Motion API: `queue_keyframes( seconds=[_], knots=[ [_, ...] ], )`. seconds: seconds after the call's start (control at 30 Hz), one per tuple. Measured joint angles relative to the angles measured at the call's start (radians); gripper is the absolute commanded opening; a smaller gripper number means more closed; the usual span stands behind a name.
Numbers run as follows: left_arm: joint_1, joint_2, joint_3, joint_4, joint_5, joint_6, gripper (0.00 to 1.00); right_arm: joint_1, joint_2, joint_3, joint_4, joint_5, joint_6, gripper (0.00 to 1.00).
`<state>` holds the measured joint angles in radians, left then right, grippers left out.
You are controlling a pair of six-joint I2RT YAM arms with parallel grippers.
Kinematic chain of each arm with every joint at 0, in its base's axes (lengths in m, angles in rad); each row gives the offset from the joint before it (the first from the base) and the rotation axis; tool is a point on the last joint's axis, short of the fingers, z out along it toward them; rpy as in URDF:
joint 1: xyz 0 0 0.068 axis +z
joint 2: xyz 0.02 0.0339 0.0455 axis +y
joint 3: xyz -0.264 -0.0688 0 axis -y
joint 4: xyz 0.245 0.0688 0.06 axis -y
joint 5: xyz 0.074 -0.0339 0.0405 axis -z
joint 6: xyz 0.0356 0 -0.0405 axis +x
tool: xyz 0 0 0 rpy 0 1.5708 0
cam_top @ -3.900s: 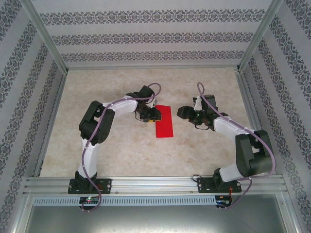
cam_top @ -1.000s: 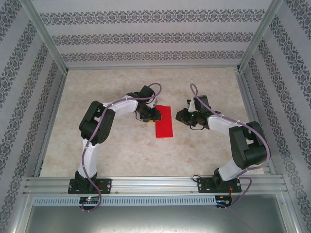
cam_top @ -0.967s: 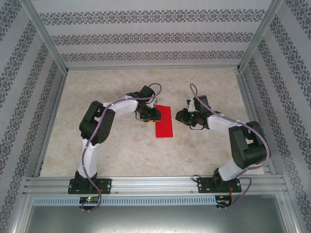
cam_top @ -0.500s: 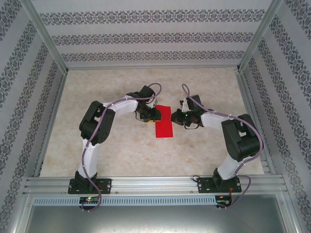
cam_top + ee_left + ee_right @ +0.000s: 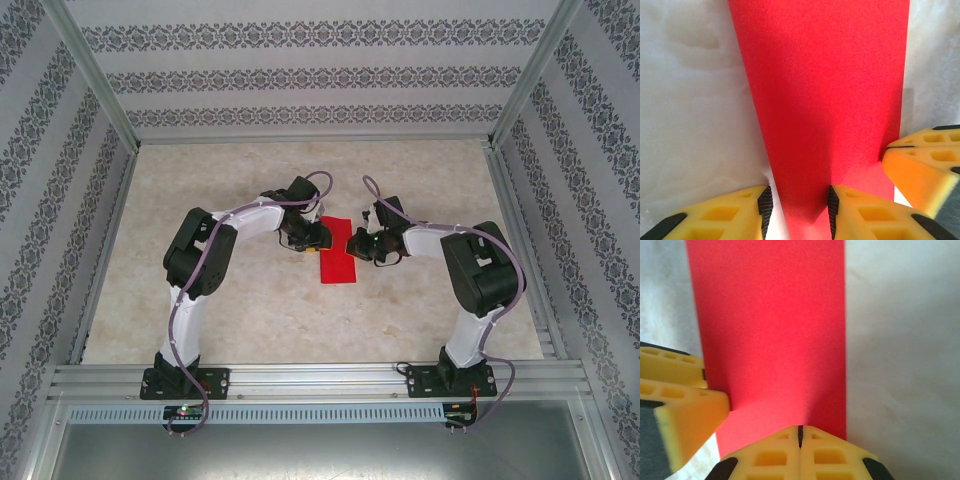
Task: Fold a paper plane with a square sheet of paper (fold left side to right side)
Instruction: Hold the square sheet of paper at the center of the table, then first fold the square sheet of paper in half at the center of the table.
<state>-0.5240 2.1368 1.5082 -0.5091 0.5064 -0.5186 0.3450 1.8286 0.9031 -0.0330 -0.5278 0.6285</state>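
Now left tool point(image 5: 797, 200) part-open over red paper point(image 5: 825, 90) edge; right tool point(image 5: 800, 432) closed, empty, touching paper.

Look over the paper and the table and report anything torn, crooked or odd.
Nothing stands out. The red sheet of paper lies flat on the table, a narrow rectangle with straight edges and no tear showing. The left gripper and the shut right gripper meet it at opposite long edges.

Toward the table's point(image 5: 250, 310) far edge, the sides of the paper point(image 5: 338, 268) are hidden beneath the left gripper point(image 5: 318, 240) and right gripper point(image 5: 352, 243). In both wrist views the paper is cut off by the top edge.
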Motion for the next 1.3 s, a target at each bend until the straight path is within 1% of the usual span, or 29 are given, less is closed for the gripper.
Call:
queue_keyframes(
  seconds=[0.17, 0.3, 0.37, 0.47, 0.6, 0.67, 0.77, 0.83, 0.93, 1.0, 1.17, 1.3],
  knots=[
    [0.000, 0.000, 0.001, 0.000, 0.000, 0.000, 0.41, 0.000, 0.004, 0.005, -0.006, 0.000, -0.014, 0.05],
    [-0.001, -0.001, 0.002, 0.000, 0.000, 0.000, 0.45, 0.000, 0.007, 0.007, -0.010, 0.000, -0.030, 0.04],
    [-0.004, -0.005, 0.002, 0.000, -0.003, 0.000, 0.48, 0.000, 0.007, 0.007, -0.010, 0.000, -0.033, 0.05],
    [-0.016, -0.017, 0.000, 0.000, -0.022, 0.001, 0.54, 0.000, 0.007, 0.007, -0.011, 0.000, -0.036, 0.05],
    [-0.024, -0.055, -0.023, 0.000, -0.074, 0.003, 0.54, 0.000, 0.009, 0.007, -0.011, -0.001, -0.041, 0.04],
    [-0.024, -0.092, -0.044, 0.003, -0.091, 0.003, 0.51, 0.000, 0.009, 0.007, -0.011, -0.001, -0.045, 0.04],
    [-0.024, -0.145, -0.075, 0.031, -0.092, -0.003, 0.42, 0.000, 0.009, 0.007, -0.011, -0.001, -0.050, 0.04],
    [-0.024, -0.169, -0.089, 0.055, -0.083, -0.010, 0.35, 0.000, 0.010, 0.008, -0.011, -0.001, -0.052, 0.04],
    [-0.024, -0.168, -0.092, 0.103, -0.039, -0.016, 0.26, 0.000, 0.011, 0.010, -0.012, -0.002, -0.053, 0.04],
    [-0.024, -0.162, -0.100, 0.140, -0.002, -0.028, 0.24, 0.000, 0.011, 0.011, -0.015, -0.002, -0.053, 0.04],
    [-0.024, -0.116, -0.119, 0.254, 0.113, -0.063, 0.22, 0.000, 0.012, 0.013, -0.018, -0.002, -0.056, 0.04],
    [-0.024, -0.084, -0.134, 0.287, 0.146, -0.073, 0.22, 0.000, 0.013, 0.016, -0.024, -0.002, -0.060, 0.04]
  ],
)
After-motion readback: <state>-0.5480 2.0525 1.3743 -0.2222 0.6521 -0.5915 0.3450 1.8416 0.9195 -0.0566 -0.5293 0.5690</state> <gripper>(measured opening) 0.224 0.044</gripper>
